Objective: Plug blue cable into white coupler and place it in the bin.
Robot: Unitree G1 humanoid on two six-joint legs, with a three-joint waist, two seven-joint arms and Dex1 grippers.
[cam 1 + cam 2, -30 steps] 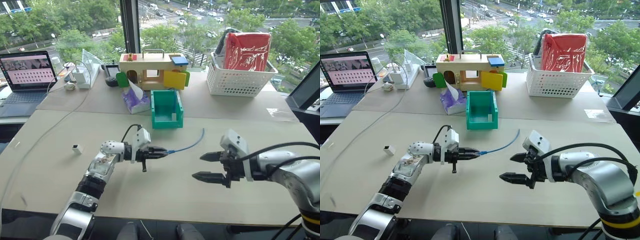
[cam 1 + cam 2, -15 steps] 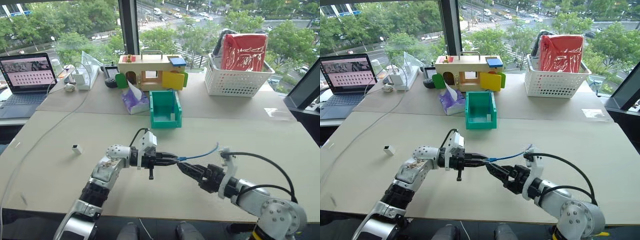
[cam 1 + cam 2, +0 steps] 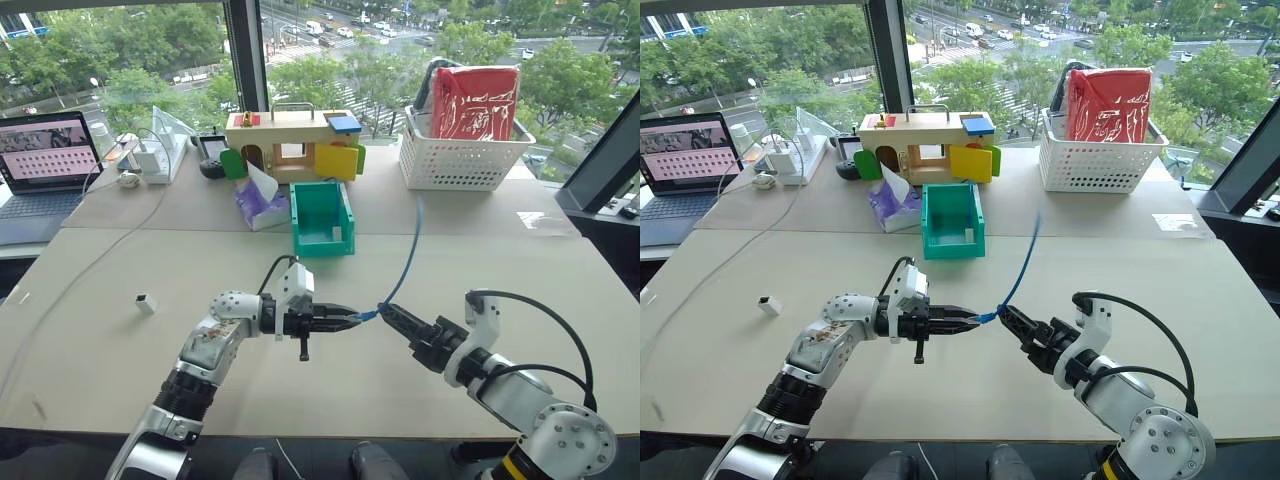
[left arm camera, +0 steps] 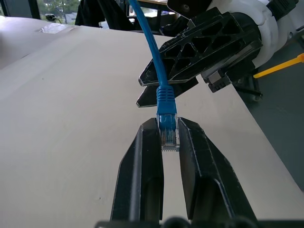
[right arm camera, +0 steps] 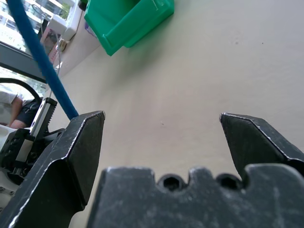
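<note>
The robot has the blue cable in hand but has not yet joined it to anything. The left end effector is clamped shut on the cable's clear plug, held level above the middle of the desk, and the rest of the cord rises from it in a curve toward the far side. The right end effector sits just beside that plug with its jaws spread wide and nothing between them; in the left wrist view it hangs close behind the cord.

The white coupler lies by itself on the desk well off to the robot's left, apart from both arms and untouched. So most of the work looks still ahead: fetching the coupler, pushing the plug into its socket, and setting the joined pair in the bin.

The bin, a small green box with a low front lip, stands past the arms toward the middle of the desk. It holds neither cable nor coupler; one small pale item stands against its inner right wall, too small to identify. Farther back on the right, a white lattice basket holds a red bag. Just left of the bin lies a purple tissue pack.
</note>
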